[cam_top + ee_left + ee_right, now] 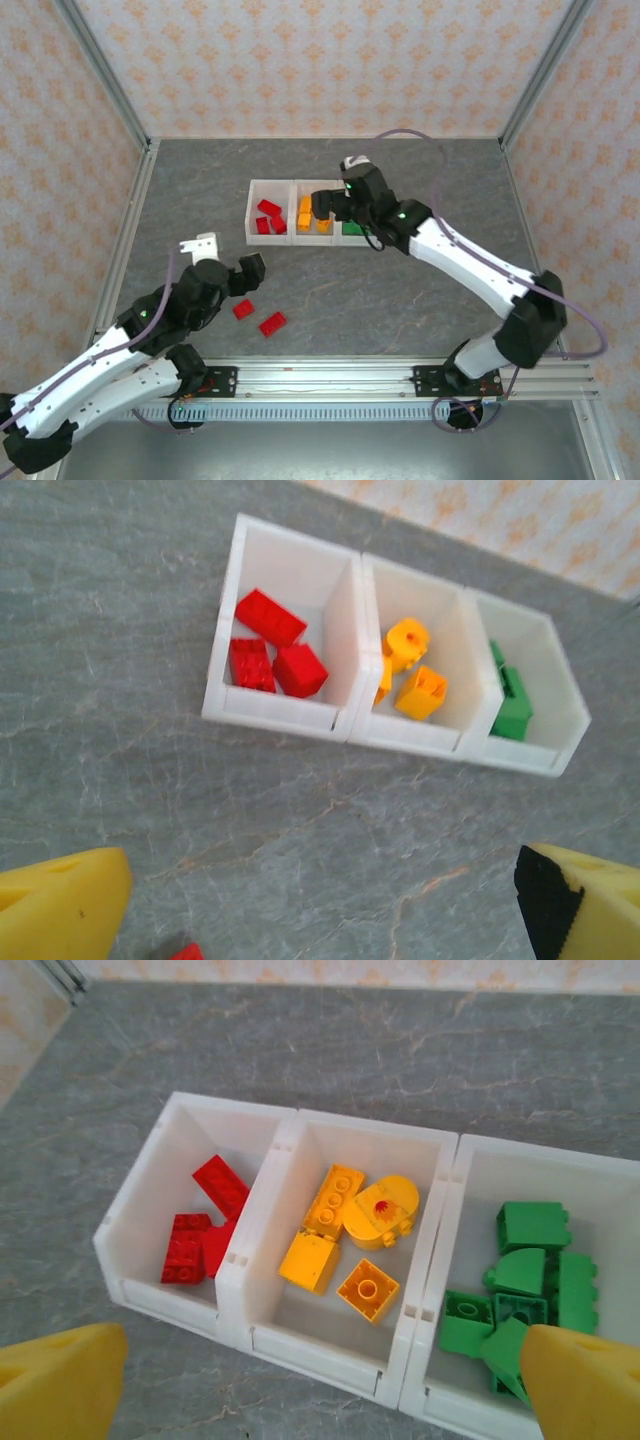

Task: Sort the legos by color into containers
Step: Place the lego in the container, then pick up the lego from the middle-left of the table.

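As two red legos [272, 323] lie toward the worktop's [400, 295] near edge, just beside the wide-open left tool [228, 258], that arm is nearer.

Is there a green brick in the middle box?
No, the middle box holds only orange-yellow bricks; the green bricks sit in the right-hand box.

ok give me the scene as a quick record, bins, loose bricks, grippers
left bin: three red bricks
middle bin: four orange-yellow pieces, one round
right bin: several green bricks
on table: two loose red bricks, near left gripper
left gripper: open, above table
right gripper: open, above middle bin
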Motion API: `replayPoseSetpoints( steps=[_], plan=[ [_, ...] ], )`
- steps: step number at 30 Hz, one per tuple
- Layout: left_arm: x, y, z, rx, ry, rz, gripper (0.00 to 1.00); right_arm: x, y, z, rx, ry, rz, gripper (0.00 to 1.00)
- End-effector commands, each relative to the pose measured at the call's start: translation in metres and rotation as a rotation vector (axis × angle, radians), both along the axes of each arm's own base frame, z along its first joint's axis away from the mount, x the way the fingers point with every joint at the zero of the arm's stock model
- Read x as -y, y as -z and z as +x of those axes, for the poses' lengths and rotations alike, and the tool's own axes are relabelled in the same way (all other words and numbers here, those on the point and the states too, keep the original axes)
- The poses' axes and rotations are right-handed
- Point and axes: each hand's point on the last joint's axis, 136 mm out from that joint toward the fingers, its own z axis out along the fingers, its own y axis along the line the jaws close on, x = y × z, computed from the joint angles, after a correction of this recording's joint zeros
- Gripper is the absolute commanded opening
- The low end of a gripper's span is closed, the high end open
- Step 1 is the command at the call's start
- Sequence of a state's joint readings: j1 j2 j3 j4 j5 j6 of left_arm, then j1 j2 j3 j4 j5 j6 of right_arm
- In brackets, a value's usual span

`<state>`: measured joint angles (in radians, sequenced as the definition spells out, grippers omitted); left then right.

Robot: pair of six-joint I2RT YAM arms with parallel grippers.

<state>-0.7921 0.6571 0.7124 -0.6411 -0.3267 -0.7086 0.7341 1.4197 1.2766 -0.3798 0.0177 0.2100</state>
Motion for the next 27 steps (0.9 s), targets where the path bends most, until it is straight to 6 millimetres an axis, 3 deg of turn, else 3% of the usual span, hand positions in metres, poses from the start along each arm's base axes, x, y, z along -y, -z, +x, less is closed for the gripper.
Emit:
replayPoseSetpoints(
  steps=[1, 6, 9, 11, 14, 20, 27],
  plan=[
    [0.016, 0.014, 0.0, -0.078, 0.057, 0.022, 0.99, 0.029, -0.021, -0.014, 0.082, 0.067, 0.037, 1.0],
    [0.034, 0.046, -0.006, -0.261, 0.122, 0.085, 0.95, 0.086, -0.045, -0.033, 0.229, 0.235, 0.079, 1.0],
    [0.033, 0.065, -0.014, -0.359, 0.117, 0.146, 0.91, 0.126, -0.05, -0.041, 0.286, 0.388, 0.113, 1.0],
    [0.031, 0.075, -0.02, -0.411, 0.113, 0.197, 0.91, 0.14, -0.051, -0.046, 0.307, 0.426, 0.139, 1.0],
    [0.036, 0.084, -0.027, -0.452, 0.125, 0.28, 0.9, 0.151, -0.044, -0.047, 0.306, 0.449, 0.142, 1.0],
    [0.054, 0.108, -0.035, -0.529, 0.194, 0.406, 0.9, 0.152, -0.026, -0.045, 0.258, 0.451, 0.095, 1.0],
    [0.07, 0.146, -0.045, -0.633, 0.283, 0.434, 0.91, 0.158, -0.021, -0.046, 0.248, 0.473, 0.059, 1.0]
  ],
)
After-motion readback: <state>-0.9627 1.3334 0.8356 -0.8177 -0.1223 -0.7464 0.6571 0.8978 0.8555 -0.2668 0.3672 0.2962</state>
